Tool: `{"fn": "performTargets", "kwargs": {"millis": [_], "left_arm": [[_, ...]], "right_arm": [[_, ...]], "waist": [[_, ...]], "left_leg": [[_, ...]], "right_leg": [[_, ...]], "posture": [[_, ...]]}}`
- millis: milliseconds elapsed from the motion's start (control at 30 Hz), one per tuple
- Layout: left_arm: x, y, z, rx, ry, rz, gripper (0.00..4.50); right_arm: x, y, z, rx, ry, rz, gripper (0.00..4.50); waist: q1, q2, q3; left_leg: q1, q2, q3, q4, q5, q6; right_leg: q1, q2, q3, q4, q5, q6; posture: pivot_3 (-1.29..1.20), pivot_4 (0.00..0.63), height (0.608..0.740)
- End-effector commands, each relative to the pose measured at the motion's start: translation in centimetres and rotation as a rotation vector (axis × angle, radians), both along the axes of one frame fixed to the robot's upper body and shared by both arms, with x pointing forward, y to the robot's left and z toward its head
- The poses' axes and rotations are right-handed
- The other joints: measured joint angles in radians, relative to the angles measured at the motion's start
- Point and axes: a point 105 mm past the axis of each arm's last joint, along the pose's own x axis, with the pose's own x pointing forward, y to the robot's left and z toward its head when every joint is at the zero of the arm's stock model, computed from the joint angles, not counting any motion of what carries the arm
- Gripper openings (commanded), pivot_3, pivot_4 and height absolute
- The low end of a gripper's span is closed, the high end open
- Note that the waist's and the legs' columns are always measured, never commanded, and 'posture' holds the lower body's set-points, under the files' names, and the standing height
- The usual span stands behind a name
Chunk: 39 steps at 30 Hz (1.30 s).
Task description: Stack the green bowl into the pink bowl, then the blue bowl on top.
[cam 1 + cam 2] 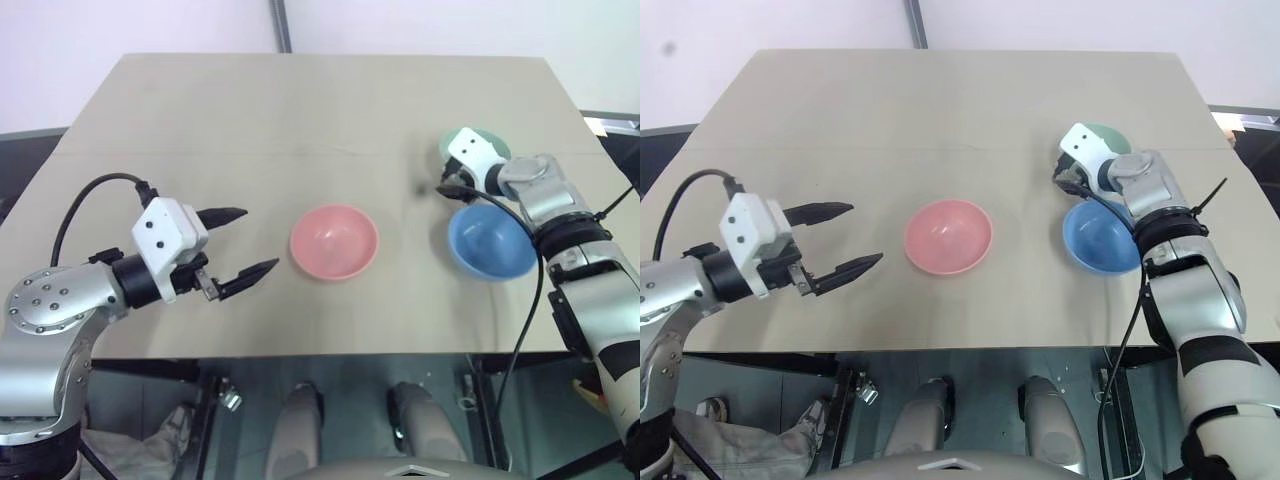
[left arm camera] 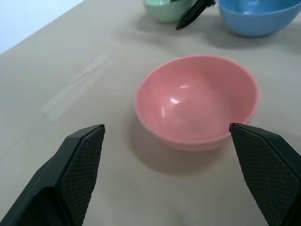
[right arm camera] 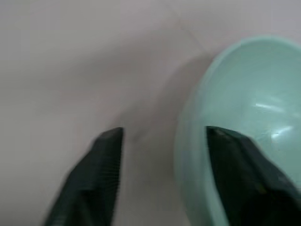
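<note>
The pink bowl (image 1: 334, 241) sits upright at the table's middle. My left gripper (image 1: 258, 240) hovers to its left, open and empty, pointing at it; the left wrist view shows the pink bowl (image 2: 197, 101) just beyond the spread fingers. The blue bowl (image 1: 490, 241) stands to the right, near the front. Behind it is the green bowl (image 1: 480, 134), partly hidden by my right wrist. My right gripper (image 3: 162, 134) is open at the green bowl (image 3: 244, 94): one finger is outside over the table, the other over the bowl's inside, with the rim between them.
The bowls rest on a beige table (image 1: 300, 110) with bare surface at the back and left. Its front edge runs just below my left gripper and the blue bowl. A strip of clear tape (image 2: 77, 87) lies flat on the tabletop.
</note>
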Motion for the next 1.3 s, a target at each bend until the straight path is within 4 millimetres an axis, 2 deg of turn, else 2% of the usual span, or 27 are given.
{"fn": "performTargets", "kwargs": {"millis": [33,133,233,300,367,533,633,700,800,833,900,933,1000,1100,1167,1267,1300], "left_arm": [[-0.9,-0.3,1.3,-0.020,-0.056,-0.021,4.50],[-1.2,-0.4,1.1,-0.051,-0.054,-0.050,4.50],[-1.3,-0.2,1.1,-0.086,-0.052,-0.074,4.50],[-1.5,0.0,0.7,-0.110,0.015,-0.123,4.50],[-1.6,0.4,0.7,-0.126,0.053,-0.174,4.50],[-0.8,2.0,1.0,-0.156,0.089,-0.236,4.50],[-0.1,2.8,0.8,-0.147,0.104,-0.249,4.50],[0.5,2.9,0.8,-0.147,0.100,-0.254,4.50],[0.7,2.8,0.6,-0.149,0.108,-0.272,4.50],[0.8,2.8,0.6,-0.150,0.111,-0.277,4.50],[0.9,2.8,0.5,-0.152,0.114,-0.282,4.50],[1.0,2.7,0.4,-0.154,0.116,-0.282,4.50],[1.1,2.6,0.4,-0.158,0.114,-0.284,4.50],[1.2,2.3,0.2,-0.166,0.116,-0.288,4.50],[1.1,2.0,-0.1,-0.167,0.121,-0.297,4.50],[1.2,1.8,-0.2,-0.176,0.125,-0.306,4.50],[1.4,1.7,-0.2,-0.179,0.124,-0.308,4.50]], "right_arm": [[0.6,0.5,2.3,-0.037,-0.089,0.030,1.58],[0.9,0.9,3.9,-0.054,-0.168,0.059,0.12],[0.1,2.3,6.1,-0.036,-0.231,0.186,0.04],[-2.4,5.0,8.1,0.034,-0.238,0.386,0.04],[-5.1,6.8,8.9,0.043,-0.232,0.517,0.04],[-12.1,10.2,8.3,0.060,-0.165,0.736,0.04],[-15.2,12.3,6.6,0.098,-0.089,0.813,0.04],[-16.3,13.4,5.0,0.106,-0.043,0.837,0.04],[-16.3,14.5,3.8,0.142,-0.007,0.817,0.04],[-16.0,14.7,3.8,0.135,-0.024,0.805,0.90],[-15.7,14.9,4.2,0.142,-0.059,0.787,1.63],[-15.5,14.8,5.0,0.158,-0.112,0.766,2.22],[-15.6,14.4,6.4,0.190,-0.189,0.746,3.11],[-16.3,13.3,7.8,0.227,-0.220,0.734,3.11],[-16.9,11.5,8.5,0.228,-0.216,0.688,3.11],[-17.7,8.9,8.6,0.205,-0.180,0.588,3.11],[-18.0,7.8,8.0,0.185,-0.143,0.540,3.11]], "waist": [[-0.001,0.000,0.000],[-0.002,0.000,0.000],[-0.002,0.001,0.001],[-0.001,0.002,0.001],[0.000,0.002,0.001],[0.010,0.002,0.001],[0.010,0.002,0.001],[0.010,0.001,0.001],[0.007,0.001,0.001],[0.006,0.001,0.001],[0.006,0.001,0.001],[0.006,0.001,0.001],[0.006,0.001,0.001],[0.011,0.001,0.001],[0.014,0.001,0.000],[0.026,0.001,0.000],[0.026,0.001,0.000]], "left_leg": [[0.000,0.000,0.000,0.000,0.000,0.000],[0.000,0.000,0.000,0.000,0.000,0.000],[0.000,0.000,0.000,-0.001,0.000,0.000],[0.000,0.000,0.001,-0.001,0.000,0.000],[0.001,0.000,0.000,-0.002,0.000,0.000],[0.001,0.001,-0.001,-0.003,0.000,0.000],[0.001,0.000,-0.001,-0.002,0.000,0.000],[0.001,0.000,-0.001,-0.001,0.000,0.000],[0.001,0.001,-0.001,-0.001,0.000,0.000],[0.001,0.001,-0.001,0.000,0.000,0.000],[0.001,0.001,-0.001,0.000,0.000,0.000],[0.001,0.001,-0.001,0.000,0.000,0.000],[0.000,0.001,-0.001,-0.001,0.000,0.000],[-0.001,0.001,-0.001,-0.001,0.000,0.000],[-0.001,0.001,-0.001,-0.001,0.000,0.000],[-0.001,0.001,-0.001,-0.001,0.000,0.000],[-0.001,0.001,-0.001,-0.001,0.000,0.000]], "right_leg": [[0.000,0.000,0.000,0.000,0.000,0.000],[0.000,0.000,0.001,0.000,0.000,0.000],[0.000,0.000,0.001,0.000,0.000,0.000],[0.000,0.000,0.001,0.000,0.000,0.000],[0.000,0.000,0.001,0.000,0.000,0.000],[0.000,0.000,-0.002,-0.001,0.000,0.000],[0.000,0.000,-0.002,0.000,0.000,0.000],[0.000,0.000,-0.002,0.000,0.000,0.000],[0.000,0.001,-0.001,0.000,-0.001,0.000],[0.000,0.001,-0.001,0.000,-0.001,0.000],[0.000,0.001,-0.001,0.000,-0.001,0.000],[0.000,0.001,-0.001,0.000,-0.001,0.000],[0.000,0.001,-0.001,0.000,-0.001,0.000],[0.000,0.001,-0.001,-0.001,0.000,0.000],[0.000,0.000,-0.001,-0.001,0.000,0.000],[0.000,0.000,-0.001,-0.001,-0.001,0.000],[0.000,0.000,-0.002,-0.001,-0.001,0.000]], "posture": [[0.00,0.150,0.740],[0.00,0.150,0.740],[0.00,0.150,0.740],[0.00,0.150,0.740],[0.00,0.150,0.740],[0.00,0.150,0.740],[0.00,0.150,0.740],[0.00,0.150,0.740],[0.00,0.150,0.740],[0.00,0.150,0.740],[0.00,0.150,0.740],[0.00,0.150,0.740],[0.00,0.150,0.740],[0.00,0.150,0.740],[0.00,0.150,0.740],[0.00,0.150,0.740],[0.00,0.150,0.740]]}}
